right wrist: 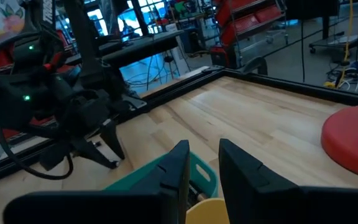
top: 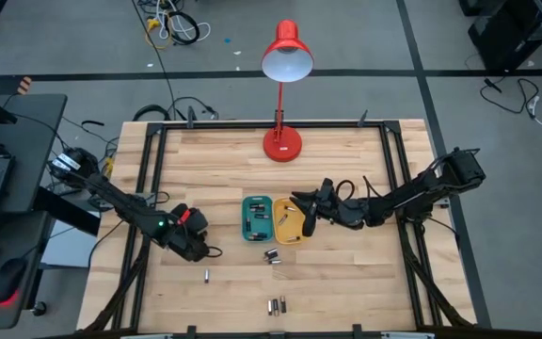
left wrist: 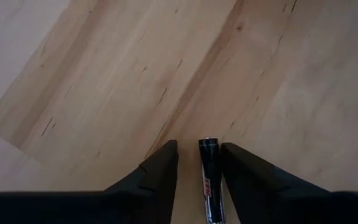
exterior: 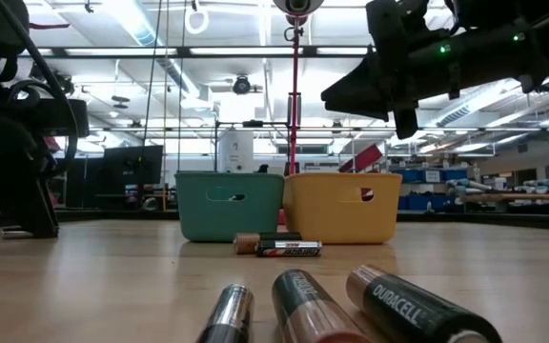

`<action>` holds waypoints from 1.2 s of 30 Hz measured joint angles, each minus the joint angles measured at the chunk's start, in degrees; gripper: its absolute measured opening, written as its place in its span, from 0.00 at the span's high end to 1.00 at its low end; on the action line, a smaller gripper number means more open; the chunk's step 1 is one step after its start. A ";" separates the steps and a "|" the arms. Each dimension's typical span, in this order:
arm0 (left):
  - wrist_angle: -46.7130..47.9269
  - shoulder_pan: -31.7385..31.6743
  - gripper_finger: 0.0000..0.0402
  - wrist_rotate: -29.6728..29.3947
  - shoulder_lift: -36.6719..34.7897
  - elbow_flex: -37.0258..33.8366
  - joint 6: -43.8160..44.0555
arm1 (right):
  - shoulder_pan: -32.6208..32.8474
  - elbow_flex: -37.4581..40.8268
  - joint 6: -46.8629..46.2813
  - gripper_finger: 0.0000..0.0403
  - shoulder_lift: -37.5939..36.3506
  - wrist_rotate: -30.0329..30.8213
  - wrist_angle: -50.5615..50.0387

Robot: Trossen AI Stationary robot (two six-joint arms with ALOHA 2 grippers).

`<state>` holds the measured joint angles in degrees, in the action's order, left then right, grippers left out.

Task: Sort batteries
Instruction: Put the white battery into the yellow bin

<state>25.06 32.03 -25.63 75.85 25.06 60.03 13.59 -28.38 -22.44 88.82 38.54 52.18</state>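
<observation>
The left hand hangs low over the table, left of the trays. Its two fingers stand slightly apart with a dark battery between them, long axis parallel to the fingers; contact cannot be confirmed. The right hand, empty, fingers narrowly parted, hovers above the yellow tray. Loose batteries lie nearer the table's front edge.

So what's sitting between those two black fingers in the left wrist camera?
A single battery lies on the wooden table between the left gripper fingers, in the left wrist view.
</observation>
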 joint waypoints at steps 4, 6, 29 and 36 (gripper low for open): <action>-0.31 0.02 0.73 0.22 0.01 0.02 -0.66 | 0.51 -0.01 0.02 0.82 0.00 0.02 0.00; -0.46 0.02 0.78 0.36 0.02 0.04 -1.54 | 1.01 0.00 -0.09 0.82 0.00 1.92 0.06; -1.75 -0.45 0.88 -2.81 0.30 3.96 -9.29 | 20.72 0.00 7.19 0.82 -3.38 22.14 3.01; -1.60 -3.05 0.88 -4.54 0.25 8.95 -16.55 | 25.39 -0.02 6.97 0.82 -3.39 28.15 0.35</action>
<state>23.46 28.98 -30.17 76.10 34.00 43.48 38.98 -28.40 -15.46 85.43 66.69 52.54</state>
